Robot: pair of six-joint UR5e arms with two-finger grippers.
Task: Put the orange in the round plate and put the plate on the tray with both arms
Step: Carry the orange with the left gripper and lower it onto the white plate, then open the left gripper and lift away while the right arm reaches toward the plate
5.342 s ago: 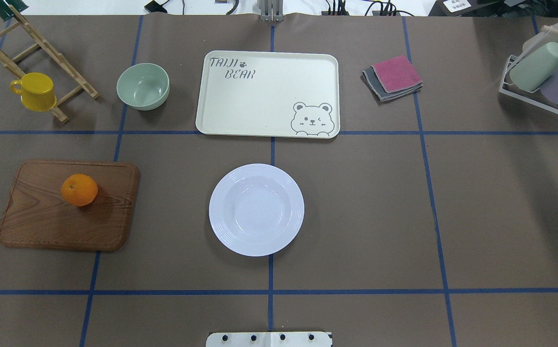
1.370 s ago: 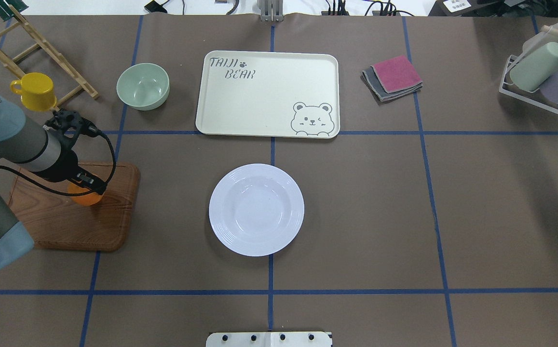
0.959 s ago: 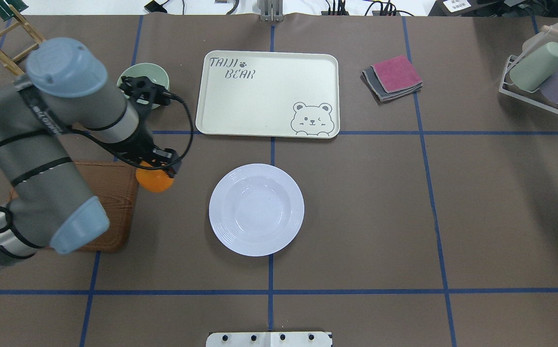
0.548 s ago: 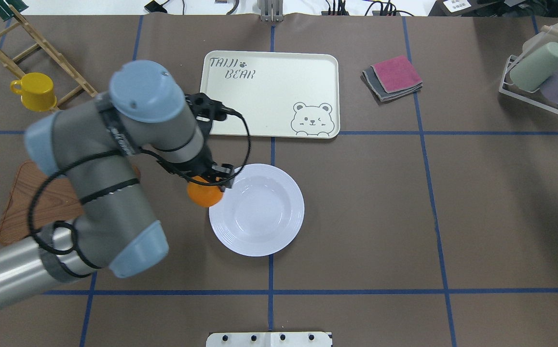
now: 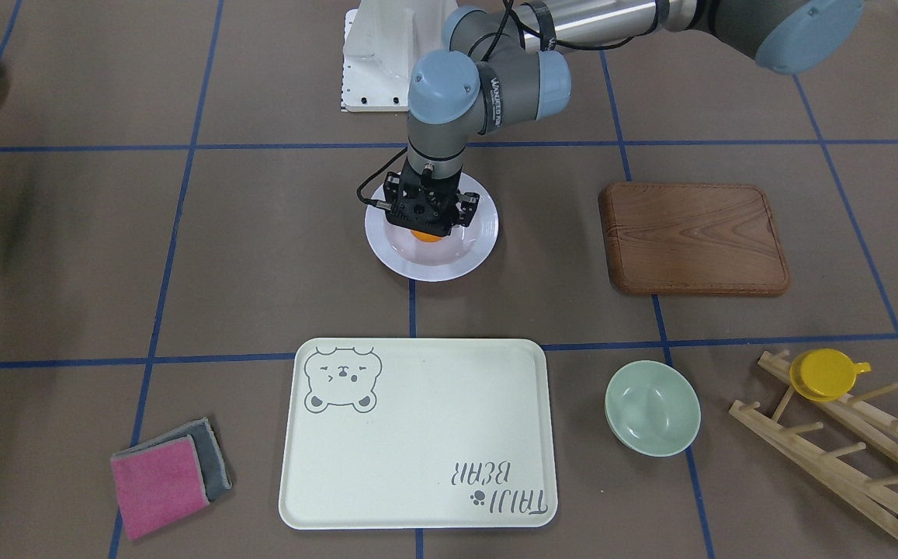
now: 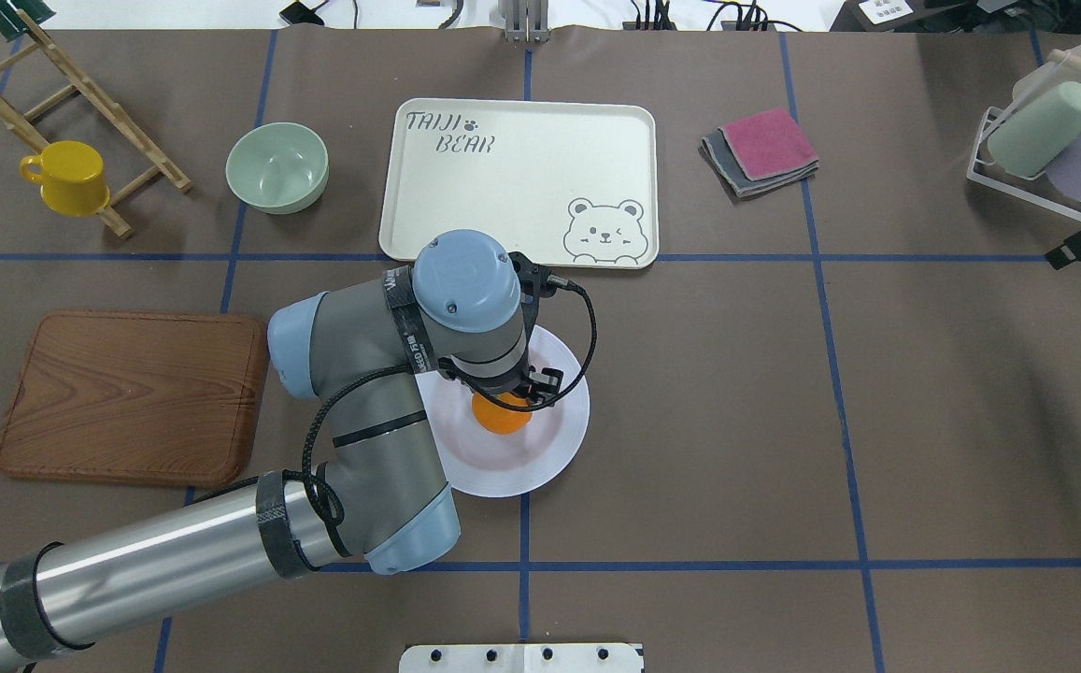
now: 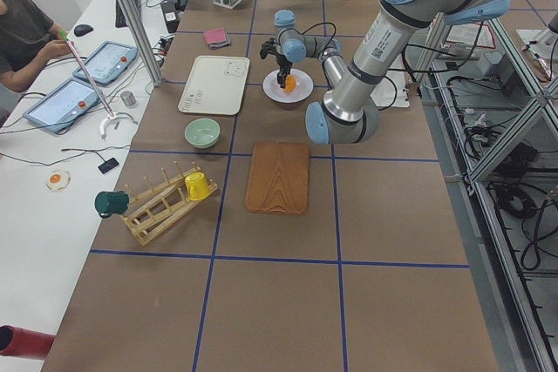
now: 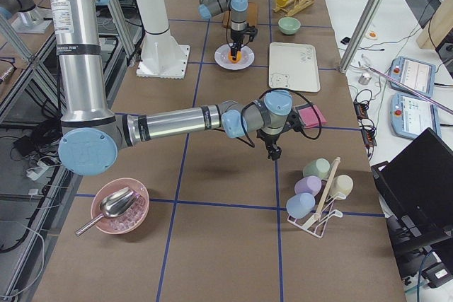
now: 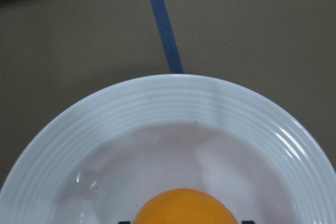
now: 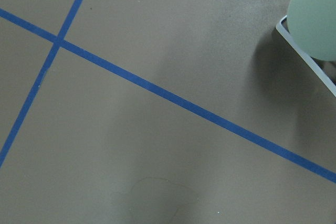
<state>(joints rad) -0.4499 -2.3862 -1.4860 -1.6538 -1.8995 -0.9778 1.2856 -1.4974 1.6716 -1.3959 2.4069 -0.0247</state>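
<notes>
the orange (image 6: 501, 418) is clamped in the left gripper (image 6: 505, 404) over the round plate (image 6: 568, 421).

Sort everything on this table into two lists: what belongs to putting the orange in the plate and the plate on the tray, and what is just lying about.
Belongs to the job: orange, round plate, tray, left gripper, right gripper.
Lying about: wooden board, green bowl, yellow cup, wooden rack, folded cloths, pastel tumblers, pink bowl.
</notes>
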